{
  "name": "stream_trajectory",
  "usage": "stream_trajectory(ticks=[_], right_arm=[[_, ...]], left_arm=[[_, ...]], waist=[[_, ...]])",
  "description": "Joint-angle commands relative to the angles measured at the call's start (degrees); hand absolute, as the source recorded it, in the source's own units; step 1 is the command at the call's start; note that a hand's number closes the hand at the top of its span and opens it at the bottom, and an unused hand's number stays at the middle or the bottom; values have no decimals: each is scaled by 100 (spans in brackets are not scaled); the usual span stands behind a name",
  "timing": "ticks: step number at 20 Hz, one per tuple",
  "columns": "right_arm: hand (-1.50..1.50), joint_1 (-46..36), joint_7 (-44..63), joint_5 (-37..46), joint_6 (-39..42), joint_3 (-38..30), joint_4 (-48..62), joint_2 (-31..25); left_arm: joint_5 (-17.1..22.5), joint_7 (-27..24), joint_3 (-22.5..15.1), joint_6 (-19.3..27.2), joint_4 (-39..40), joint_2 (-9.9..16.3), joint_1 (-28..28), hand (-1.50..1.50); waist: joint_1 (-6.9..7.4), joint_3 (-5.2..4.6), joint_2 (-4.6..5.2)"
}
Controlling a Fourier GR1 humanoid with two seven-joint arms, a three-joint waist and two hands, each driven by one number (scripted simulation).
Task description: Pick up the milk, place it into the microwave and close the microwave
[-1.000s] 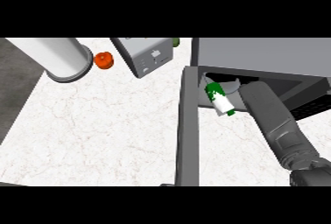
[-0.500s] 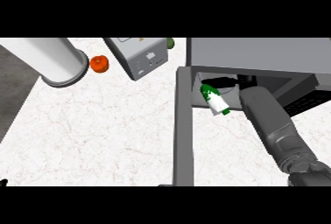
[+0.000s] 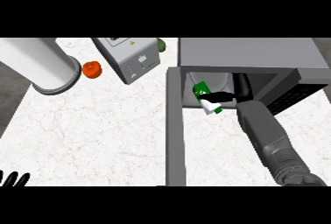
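The right hand (image 3: 238, 87) reaches into the open microwave (image 3: 252, 52); its fingers (image 3: 220, 97) are drawing back over the milk (image 3: 205, 97), a green-and-white carton already released and lying tilted at the mouth of the cavity, just inside the front edge — not yet seen resting on the floor of the oven. The microwave door (image 3: 174, 131) stands open, just to the left of the fingers and running toward the near edge of the desk (image 3: 90, 131). The left hand (image 3: 13, 178) shows only as fingertips at the lower left corner, well apart from the work; they look straight and hold nothing.

Well to the left of the fingers, beyond the door, stand a grey appliance (image 3: 129, 61), an orange object (image 3: 91, 70) and a large white cylinder (image 3: 39, 65); a small green object (image 3: 161, 44) lies behind the appliance; none is in the working path.

Judgement of step: the milk is placed and released; withdrawal and door closing remain.

Hazards from here:
- The carton is tilted; if knocked by the withdrawing hand, it may topple or roll toward the opening — and then block the door;
- The carton sits close to the door-side wall; a further move that way may knock it against the frame;
- The forearm occupies the opening; swinging the door before withdrawal would strike it;
- Whether the carton touches the cavity floor cannot be told.
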Motion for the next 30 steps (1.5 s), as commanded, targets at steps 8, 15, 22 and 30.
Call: stream_trajectory(ticks=[8, 15, 22, 30], right_arm=[[-150, 1331, -172, -280, 960, 393, -1097, 411], [-150, 2558, -248, -415, 1708, 737, -2295, 544], [-150, 4117, 94, -673, 2131, 1129, -4223, 664], [-150, 6113, 431, -861, 2442, 1243, -6563, 470]], left_arm=[[-829, 141, -1013, 394, -71, -44, -247, -150], [-1314, 727, -1613, 574, 236, -20, -859, 150], [-1889, 1114, -2108, 803, 629, -43, -1515, 150], [-2694, 1134, -2488, 1113, 2060, -32, -3066, 150]], waist=[[-291, -16, -119], [-498, -24, -147], [-522, -30, -141], [-412, -22, -63]])
